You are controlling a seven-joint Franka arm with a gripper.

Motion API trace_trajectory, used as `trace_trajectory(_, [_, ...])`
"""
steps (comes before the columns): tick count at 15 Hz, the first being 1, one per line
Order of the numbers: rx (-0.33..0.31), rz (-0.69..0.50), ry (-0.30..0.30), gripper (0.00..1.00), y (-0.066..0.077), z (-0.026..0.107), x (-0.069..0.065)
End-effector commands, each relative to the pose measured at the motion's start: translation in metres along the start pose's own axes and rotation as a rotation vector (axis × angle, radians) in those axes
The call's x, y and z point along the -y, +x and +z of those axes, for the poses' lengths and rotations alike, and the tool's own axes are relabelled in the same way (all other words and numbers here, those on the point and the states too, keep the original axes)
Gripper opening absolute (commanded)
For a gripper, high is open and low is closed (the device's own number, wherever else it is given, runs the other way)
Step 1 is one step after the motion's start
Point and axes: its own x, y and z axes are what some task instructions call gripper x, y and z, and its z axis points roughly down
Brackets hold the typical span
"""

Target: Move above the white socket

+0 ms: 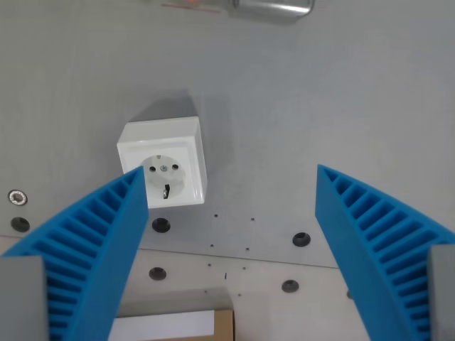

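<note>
A white socket [164,163] stands on the grey table, in the wrist view's left half, its round face with two holes turned toward me. My gripper [231,177] is open and empty, above the table. Its blue ribbed fingers [99,241] reach in from the lower corners. The left fingertip overlaps the socket's lower left corner in the picture. The socket lies mostly in the left part of the gap between the fingers.
A metal cylinder [274,7] lies at the top edge. Several screw holes [301,239] dot the light panel in the lower part. A white and brown flat piece [178,325] sits at the bottom edge.
</note>
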Motion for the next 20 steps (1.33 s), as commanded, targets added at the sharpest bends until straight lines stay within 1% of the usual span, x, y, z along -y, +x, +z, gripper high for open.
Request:
trace_trajectory(1, [-0.132, -0.014, -0.024, 1.00, -0.014, 0.013, 0.010])
trace_trajectory(9, [-0.143, -0.036, -0.027, 1.00, -0.030, 0.051, 0.028])
trace_trajectory(15, [-0.126, -0.044, -0.027, 1.00, -0.041, 0.080, 0.040])
trace_trajectory(20, [-0.113, -0.052, -0.031, 1.00, -0.046, 0.099, 0.049])
